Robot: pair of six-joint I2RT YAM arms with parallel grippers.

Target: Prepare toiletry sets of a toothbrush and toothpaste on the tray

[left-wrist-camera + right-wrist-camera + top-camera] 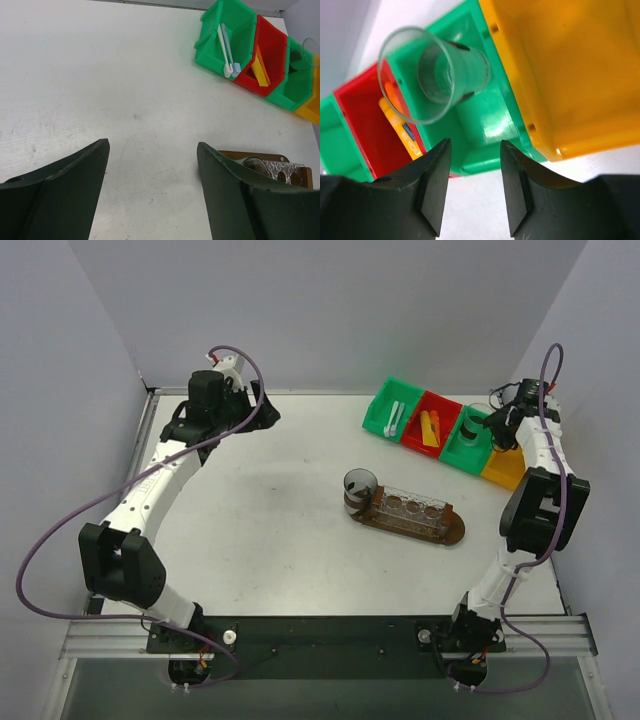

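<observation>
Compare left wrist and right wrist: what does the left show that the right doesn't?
Left wrist only: white toothbrushes in the end green bin, the tray, and a wide stretch of table. Right wrist only: the yellow bin floor and the whole mouth of the clear cup, tilted at the second green bin. Both: the red bin with toothpaste, that cup, and some yellow bin.

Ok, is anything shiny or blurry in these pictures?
Right wrist view: a white shine inside the green bin, and the clear cup lets the bin show through. Left wrist view: the big dark left fingers look a bit soft. Top view: even light, faint shadows on the table.
</observation>
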